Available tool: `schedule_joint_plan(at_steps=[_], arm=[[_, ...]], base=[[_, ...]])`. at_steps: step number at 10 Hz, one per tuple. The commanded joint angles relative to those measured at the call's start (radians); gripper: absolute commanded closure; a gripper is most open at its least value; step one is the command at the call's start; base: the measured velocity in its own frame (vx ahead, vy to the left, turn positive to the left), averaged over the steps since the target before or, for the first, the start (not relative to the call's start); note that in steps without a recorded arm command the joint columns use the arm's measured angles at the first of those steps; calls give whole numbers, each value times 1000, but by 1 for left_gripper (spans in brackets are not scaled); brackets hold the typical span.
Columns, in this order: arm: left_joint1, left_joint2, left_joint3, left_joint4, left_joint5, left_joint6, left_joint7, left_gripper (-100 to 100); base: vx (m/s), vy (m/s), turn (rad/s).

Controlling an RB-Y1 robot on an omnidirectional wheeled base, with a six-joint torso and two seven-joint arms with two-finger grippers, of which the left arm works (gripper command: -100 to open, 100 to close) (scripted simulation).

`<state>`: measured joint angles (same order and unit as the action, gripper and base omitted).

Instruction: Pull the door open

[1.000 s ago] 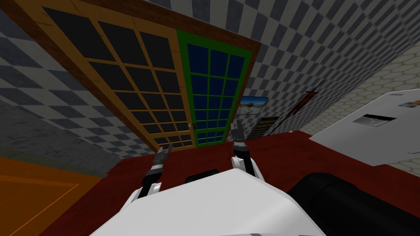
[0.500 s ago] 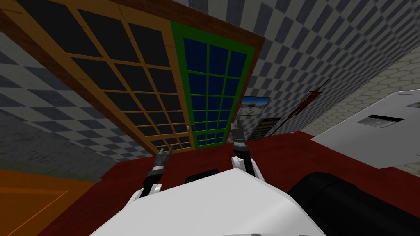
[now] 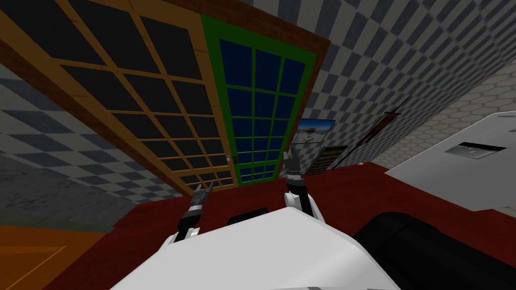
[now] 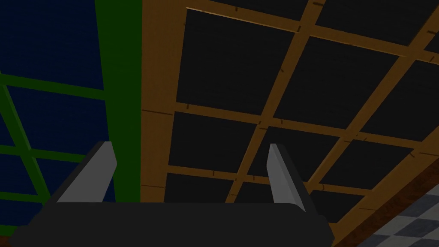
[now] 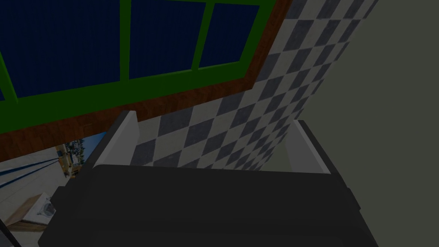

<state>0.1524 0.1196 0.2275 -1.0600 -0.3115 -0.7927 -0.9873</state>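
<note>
A double glazed door stands ahead in the head view. Its left leaf (image 3: 146,95) has an orange-brown lattice with dark panes. The right leaf (image 3: 259,105) has a green lattice with dark blue panes. A small light knob (image 3: 229,159) sits at the seam between them, low down. My left gripper (image 3: 204,190) is open and short of the orange leaf's bottom; its wrist view has the gripper (image 4: 190,167) facing the orange lattice (image 4: 257,124) beside the green stile (image 4: 118,85). My right gripper (image 3: 291,160) is open, near the green leaf's right edge (image 5: 128,92).
Checkered walls (image 3: 403,55) flank the brown door frame. A picture (image 3: 313,130) and a dark narrow door (image 3: 375,132) lie to the right. A white appliance (image 3: 453,166) stands at the far right. The floor (image 3: 352,196) is dark red, with an orange patch (image 3: 30,251) at left.
The whole head view has shifted: the doors appear larger and further left, so I have moved closer. The right arm keeps its pose, the left has shifted slightly, and both grippers stay open.
</note>
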Motion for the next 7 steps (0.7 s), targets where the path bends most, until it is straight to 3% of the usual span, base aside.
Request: schedule_joint_plan(at_steps=[1,7], arm=[[-9,0,5,33,-5,-11,-27,-100],[-52,-2,24,162,-28,-45,-131,-100]], base=[[116,-28,-4],[125,-43,-8]])
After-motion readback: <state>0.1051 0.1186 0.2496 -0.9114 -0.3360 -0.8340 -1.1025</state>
